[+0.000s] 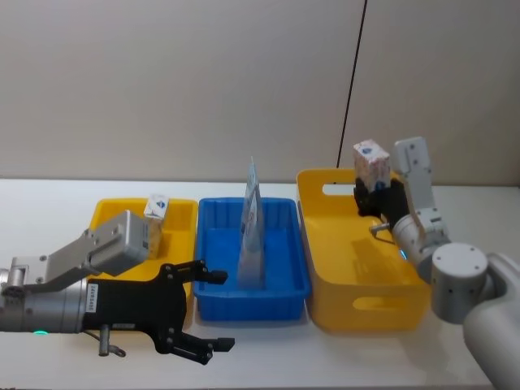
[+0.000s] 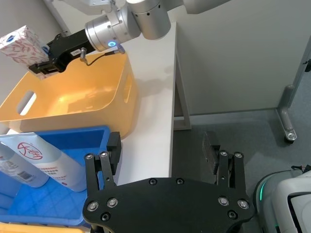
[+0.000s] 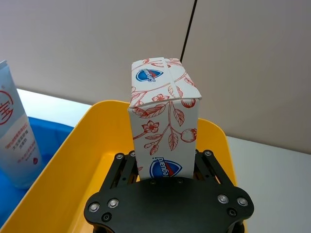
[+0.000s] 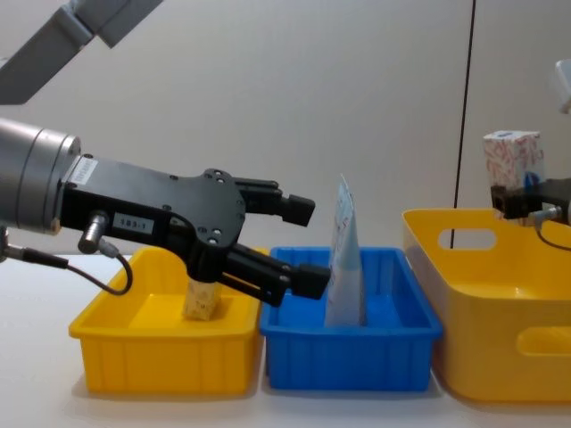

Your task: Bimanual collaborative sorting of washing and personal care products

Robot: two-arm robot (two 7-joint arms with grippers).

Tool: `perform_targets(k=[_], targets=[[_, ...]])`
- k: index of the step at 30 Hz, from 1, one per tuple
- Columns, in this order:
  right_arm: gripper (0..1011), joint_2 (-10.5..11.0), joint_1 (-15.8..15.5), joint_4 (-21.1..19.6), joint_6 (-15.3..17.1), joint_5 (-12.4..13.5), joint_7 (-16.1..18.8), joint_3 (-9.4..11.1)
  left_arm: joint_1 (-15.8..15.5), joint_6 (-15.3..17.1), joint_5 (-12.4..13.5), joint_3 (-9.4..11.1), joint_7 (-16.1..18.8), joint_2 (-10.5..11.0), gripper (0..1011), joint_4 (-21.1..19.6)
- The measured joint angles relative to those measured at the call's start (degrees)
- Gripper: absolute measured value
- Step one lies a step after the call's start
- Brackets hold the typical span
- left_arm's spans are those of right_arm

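Two cartons, two tubes. The first carton [image 1: 372, 165] is pinched upright in the fingers of the right gripper [image 1: 376, 192] above the large bin [image 1: 366, 313]. The second carton [image 1: 155, 209] stands in the small bin [image 1: 110, 210], and the tubes stand upright in the blue bin [image 1: 280, 305]. The left gripper [image 1: 218, 311] hovers near the blue bin's corner, fingers spread wide and empty.

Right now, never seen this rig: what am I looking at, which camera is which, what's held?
It is a two-armed robot at a white table. One picture comes from its head, looking down; one from its chest, looking across; two from cameras on its wrists. Three bins stand in a row: a small yellow bin with a floral carton inside, a blue bin with two pale tubes standing upright, and a large yellow bin. The right claw is shut on a second floral carton, held above the large yellow bin. The left claw is open and empty, near the front of the bins.
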Motion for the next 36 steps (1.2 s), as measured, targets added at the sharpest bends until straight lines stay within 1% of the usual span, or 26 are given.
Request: perform_targets(k=[2,5,6,8,9,13,16,17,19,20,21,24,26,27,29,30,32,33,36], targets=[[374,-0.5,0.7,1.3,-0.4,-0.1,-0.1,0.1,0.0,0.0,0.0,0.0,0.0,0.0,1002,0.0],[374,-1.7,2.3,4.4,-1.4,-0.3,-0.4,0.3,0.0,0.0,0.0,0.0,0.0,0.0,1002,0.0],[374,-1.7,2.3,4.4,-1.4,-0.3,-0.4,0.3,0.0,0.0,0.0,0.0,0.0,0.0,1001,0.0],[375,-2.6,3.5,6.6,-2.1,-0.5,-0.7,0.4,0.0,0.0,0.0,0.0,0.0,0.0,1002,0.0],[374,-2.6,3.5,6.6,-2.1,-0.5,-0.7,0.4,0.0,0.0,0.0,0.0,0.0,0.0,1002,0.0],[374,-3.6,5.0,9.2,-3.0,-0.9,-1.2,0.4,0.0,0.0,0.0,0.0,0.0,0.0,1001,0.0],[373,-4.1,5.4,10.2,-3.4,-1.2,-1.4,0.5,0.0,0.0,0.0,0.0,0.0,0.0,1002,0.0],[393,-4.2,5.5,10.4,-3.4,-1.2,-1.4,0.5,0.0,0.0,0.0,0.0,0.0,0.0,1001,0.0],[475,-4.4,5.7,10.8,-3.7,-1.4,-1.4,0.5,0.0,0.0,0.0,0.0,0.0,0.0,1002,0.0],[499,-4.4,5.8,10.8,-3.8,-1.4,-1.4,0.6,0.0,0.0,0.0,0.0,0.0,0.0,1002,0.0],[563,-4.5,5.8,10.8,-4.0,-1.5,-1.5,0.6,0.0,0.0,0.0,0.0,0.0,0.0,1002,0.0],[627,-4.6,5.8,10.9,-4.5,-1.7,-1.5,0.6,0.0,0.0,0.0,0.0,0.0,0.0,1002,0.0],[707,-4.6,5.7,10.6,-4.9,-1.9,-1.4,0.6,0.0,0.0,0.0,0.0,0.0,0.0,1002,0.0],[722,-4.6,5.5,10.2,-5.0,-2.0,-1.4,0.6,0.0,0.0,0.0,0.0,0.0,0.0,1002,0.0],[805,-4.6,5.3,9.9,-5.2,-2.0,-1.4,0.7,0.0,0.0,0.0,0.0,0.0,0.0,1002,0.0],[805,-4.5,5.2,9.6,-5.2,-2.1,-1.4,0.7,0.0,0.0,0.0,0.0,0.0,0.0,1002,0.0],[900,-4.4,4.8,8.7,-5.3,-2.1,-1.3,0.9,0.0,0.0,0.0,0.0,0.0,0.0,1002,0.0],[908,-4.4,4.7,8.5,-5.3,-2.1,-1.2,0.9,0.0,0.0,0.0,0.0,0.0,0.0,1002,0.0],[990,-4.2,3.9,6.7,-5.2,-2.1,-0.9,1.1,0.0,0.0,0.0,0.0,0.0,0.0,1001,0.0]])
